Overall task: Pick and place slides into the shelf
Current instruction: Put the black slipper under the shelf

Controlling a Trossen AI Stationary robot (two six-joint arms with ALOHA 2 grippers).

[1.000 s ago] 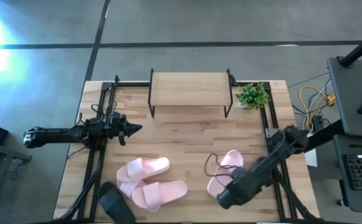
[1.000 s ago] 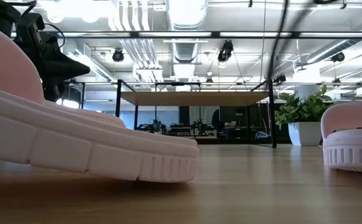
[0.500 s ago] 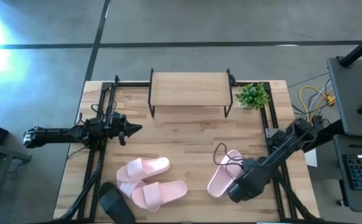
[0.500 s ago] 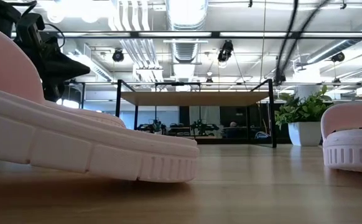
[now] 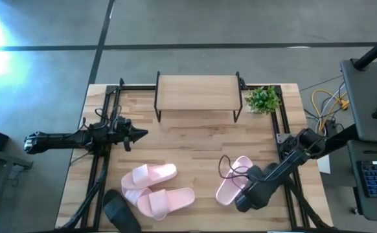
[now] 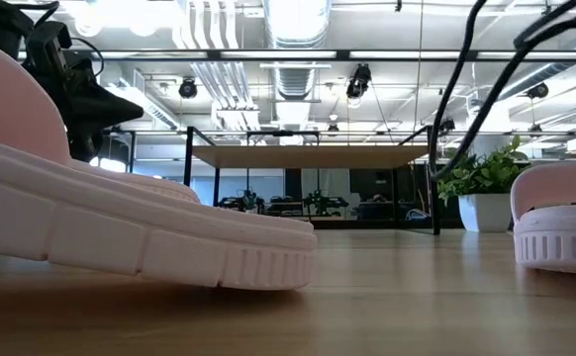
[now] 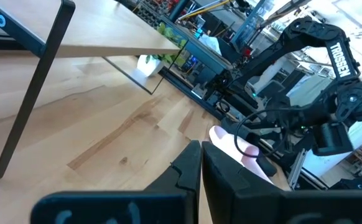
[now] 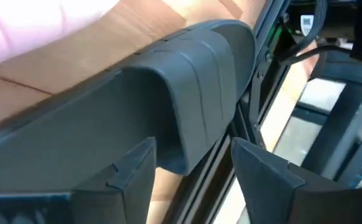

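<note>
1. Now the right gripper [image 5: 250, 194] has slid a little nearer the pink slide [image 5: 230, 183], fingers spread apart.
2. Still, the left gripper [image 5: 140, 134] waits, pressed together.
3. Nothing sits on the shelf [image 5: 197, 92].

The one piece of writing that can be read is the word "TROSSEN", in white capital letters on the dark upper link of the right arm [image 7: 330, 53], at the upper right of the left wrist view. The letters run slantwise down the link. No other label, number or sign is legible in any of the views.
</note>
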